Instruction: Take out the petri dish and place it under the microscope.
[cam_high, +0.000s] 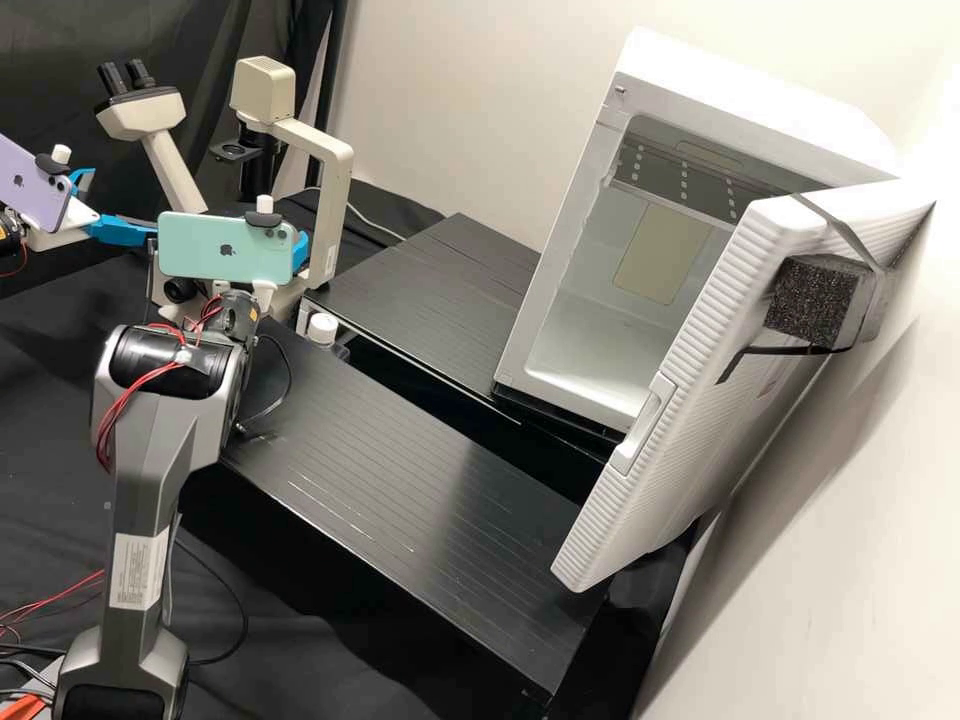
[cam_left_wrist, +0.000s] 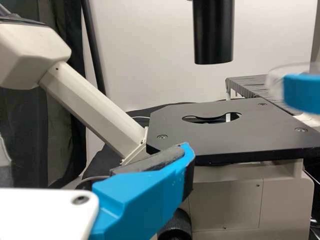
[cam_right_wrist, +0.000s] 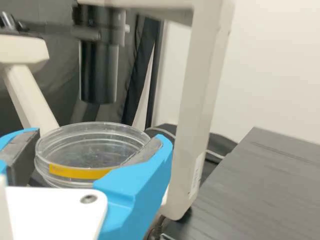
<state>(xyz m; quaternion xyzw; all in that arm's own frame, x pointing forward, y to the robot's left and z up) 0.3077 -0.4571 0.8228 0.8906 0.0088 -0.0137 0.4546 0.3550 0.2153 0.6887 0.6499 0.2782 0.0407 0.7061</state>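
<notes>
In the high view my left gripper (cam_high: 122, 205) is at the left edge beside the microscope (cam_high: 335, 165), and my right gripper (cam_high: 300, 250) is partly behind a green phone. The right wrist view has the right gripper (cam_right_wrist: 100, 136) shut on the clear petri dish (cam_right_wrist: 92, 150), which bears a yellow strip and is held roughly level below the black condenser tube (cam_right_wrist: 98, 72). In the left wrist view the dish's clear edge (cam_left_wrist: 276, 80) and a blue finger appear higher than the black stage (cam_left_wrist: 225, 132) with its round opening. The left gripper (cam_left_wrist: 100, 150) is open, one finger near the stage.
A white cooler box (cam_high: 600, 330) stands with its door (cam_high: 690, 400) wide open at the right. Black ribbed platforms (cam_high: 420, 470) lie between it and the microscope. A white-capped bottle (cam_high: 322, 328) is by the microscope base; the eyepiece tube (cam_left_wrist: 95, 107) slants beside the stage.
</notes>
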